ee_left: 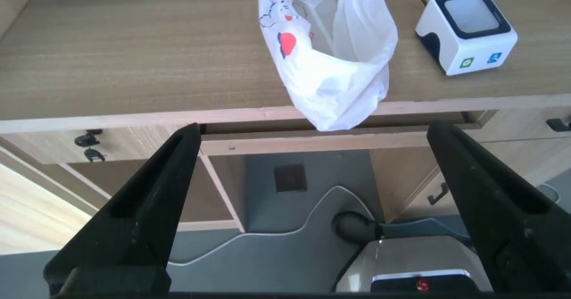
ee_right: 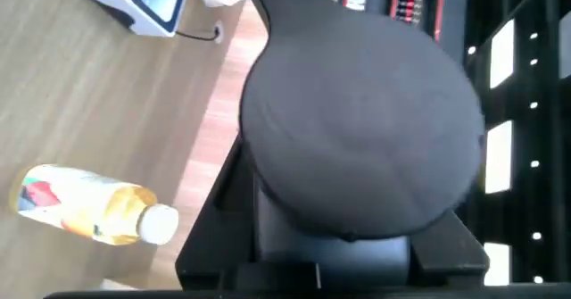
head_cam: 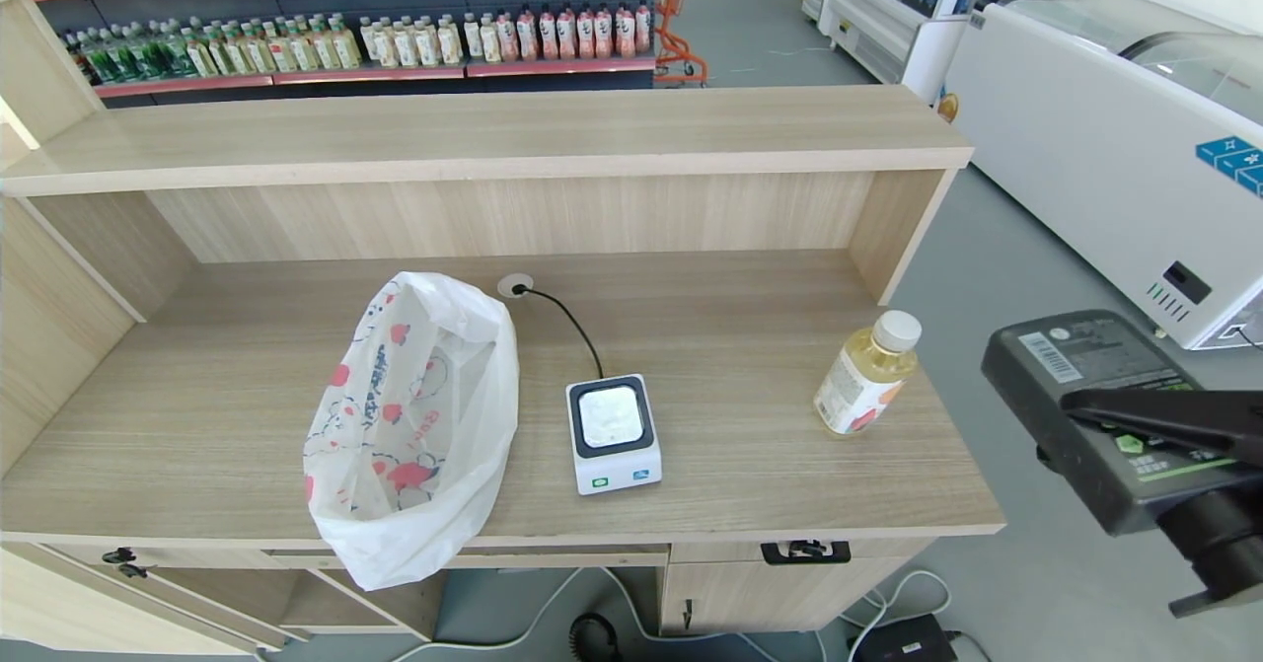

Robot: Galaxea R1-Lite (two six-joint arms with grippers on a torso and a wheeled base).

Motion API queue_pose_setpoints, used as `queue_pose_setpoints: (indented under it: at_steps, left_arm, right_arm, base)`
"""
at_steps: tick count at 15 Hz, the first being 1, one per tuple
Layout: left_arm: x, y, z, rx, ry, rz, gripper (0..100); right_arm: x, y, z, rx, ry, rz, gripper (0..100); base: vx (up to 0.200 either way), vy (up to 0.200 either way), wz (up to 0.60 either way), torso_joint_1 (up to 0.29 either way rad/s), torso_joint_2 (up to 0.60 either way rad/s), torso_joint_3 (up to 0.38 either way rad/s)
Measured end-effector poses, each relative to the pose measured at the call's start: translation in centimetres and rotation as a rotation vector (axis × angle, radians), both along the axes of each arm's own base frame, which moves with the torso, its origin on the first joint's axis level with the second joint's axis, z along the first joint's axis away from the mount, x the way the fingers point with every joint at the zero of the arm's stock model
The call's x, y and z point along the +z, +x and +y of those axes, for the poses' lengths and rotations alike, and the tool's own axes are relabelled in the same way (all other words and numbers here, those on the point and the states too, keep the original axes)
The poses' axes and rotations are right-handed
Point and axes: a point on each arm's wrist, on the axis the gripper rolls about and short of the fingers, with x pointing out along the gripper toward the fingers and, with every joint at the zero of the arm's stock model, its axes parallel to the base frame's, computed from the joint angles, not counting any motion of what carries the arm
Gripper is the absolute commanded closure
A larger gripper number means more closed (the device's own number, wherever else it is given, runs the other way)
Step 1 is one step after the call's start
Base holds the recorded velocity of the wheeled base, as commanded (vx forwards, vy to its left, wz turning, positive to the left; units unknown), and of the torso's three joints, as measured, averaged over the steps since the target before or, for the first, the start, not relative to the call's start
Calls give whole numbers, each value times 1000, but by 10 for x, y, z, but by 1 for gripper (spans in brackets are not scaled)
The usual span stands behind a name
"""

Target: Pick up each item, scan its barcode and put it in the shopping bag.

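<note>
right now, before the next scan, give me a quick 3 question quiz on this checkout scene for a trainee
1. True or false: the bottle lies inside the shopping bag.
2. The scanner stands: A) on the counter, between bag and bottle; B) inside the bag; C) on the upper ledge.
3. Fill in: the right tool holds a ____ pack with a barcode label.

Key
1. False: it stands upright on the counter, apart from the bag.
2. A
3. black
</note>
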Motion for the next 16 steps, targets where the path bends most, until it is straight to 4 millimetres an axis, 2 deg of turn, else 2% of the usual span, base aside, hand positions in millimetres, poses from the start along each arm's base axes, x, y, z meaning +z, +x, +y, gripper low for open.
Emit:
queue_pose_setpoints:
  at_steps: [3,5,8,16]
  left_arm:
    - [0,0,0,0,0,0,0]
    - [0,0,0,0,0,0,0]
    - [0,0,0,0,0,-1,0]
    - [0,0,0,0,0,0,0]
  right_arm:
    - [19,-10,5,103,18,-158,100]
    - [37,-17,16,201,52,-372,100]
    - [39,-26,32,336,57,-566,100]
    - [28,-37,33,379,28,-592,100]
  base:
    - [0,0,0,0,0,0]
    - [0,0,0,0,0,0]
    - [0,0,0,0,0,0]
    - [0,0,0,0,0,0]
